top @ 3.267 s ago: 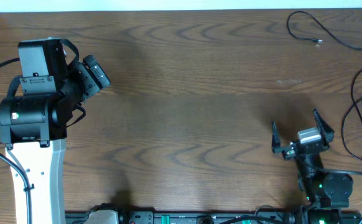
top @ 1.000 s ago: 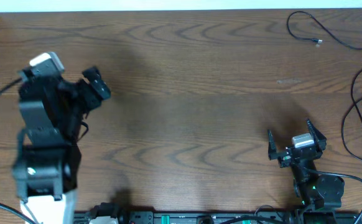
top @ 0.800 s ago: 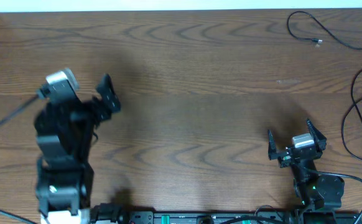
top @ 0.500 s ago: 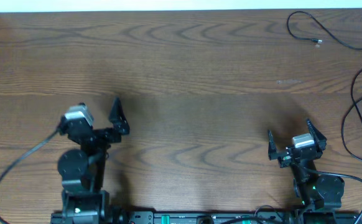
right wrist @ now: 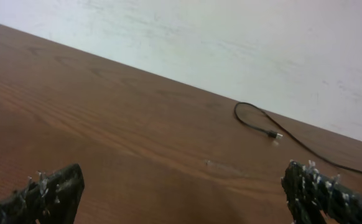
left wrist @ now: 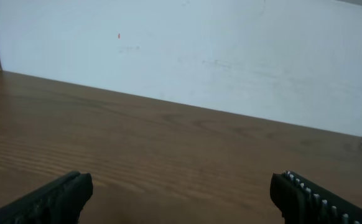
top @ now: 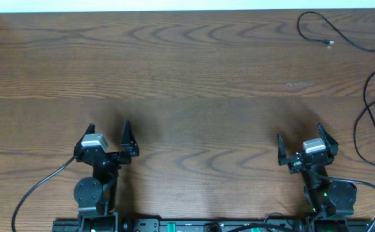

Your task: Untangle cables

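Cables point(right wrist: 253, 126) are sprawled at the far right beyond the right gripper point(top: 299, 133), well away from the left gripper point(top: 107, 125), and both claws are spread wide, empty.

Both arms sit tucked back and low, jaws wide.
The left gripper point(top: 107, 126) and the right gripper point(top: 299, 133) each point straight forward, fingers spread fully apart and holding nothing, the two arms well apart.

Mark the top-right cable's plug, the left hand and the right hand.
cable's plug point(top: 330, 44), overhead view, on its pale tip
left hand point(top: 108, 125), overhead view, midway between the open fingertips
right hand point(top: 299, 130), overhead view, midway between the open fingertips
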You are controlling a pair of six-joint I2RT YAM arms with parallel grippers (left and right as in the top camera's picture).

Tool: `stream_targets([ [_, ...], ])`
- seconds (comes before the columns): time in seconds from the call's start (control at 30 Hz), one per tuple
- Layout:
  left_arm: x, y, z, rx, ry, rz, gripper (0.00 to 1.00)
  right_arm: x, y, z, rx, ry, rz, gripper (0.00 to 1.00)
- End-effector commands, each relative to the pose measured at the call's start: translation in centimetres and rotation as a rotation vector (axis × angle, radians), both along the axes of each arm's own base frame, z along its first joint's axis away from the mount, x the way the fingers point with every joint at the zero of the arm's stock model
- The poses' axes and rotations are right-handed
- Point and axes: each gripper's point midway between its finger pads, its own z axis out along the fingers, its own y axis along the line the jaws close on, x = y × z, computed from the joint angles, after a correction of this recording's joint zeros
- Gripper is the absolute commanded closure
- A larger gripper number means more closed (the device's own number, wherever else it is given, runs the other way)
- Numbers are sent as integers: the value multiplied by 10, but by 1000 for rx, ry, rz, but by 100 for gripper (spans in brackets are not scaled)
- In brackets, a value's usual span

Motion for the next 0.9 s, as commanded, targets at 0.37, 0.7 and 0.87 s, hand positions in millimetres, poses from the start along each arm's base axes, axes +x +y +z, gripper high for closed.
stream_targets([
  [0.37, -8, 1, -39, 58, 86, -1, 2, 0, -4, -1, 9, 2, -20, 1],
  [0.7, -9, 0, -49, 55, 127, -3, 2, 0, -4, -1, 9, 2, -20, 1],
  [0.87, -9, 0, -49, 55, 129, -3, 2, 0, -4, -1, 9, 2, -20, 1],
])
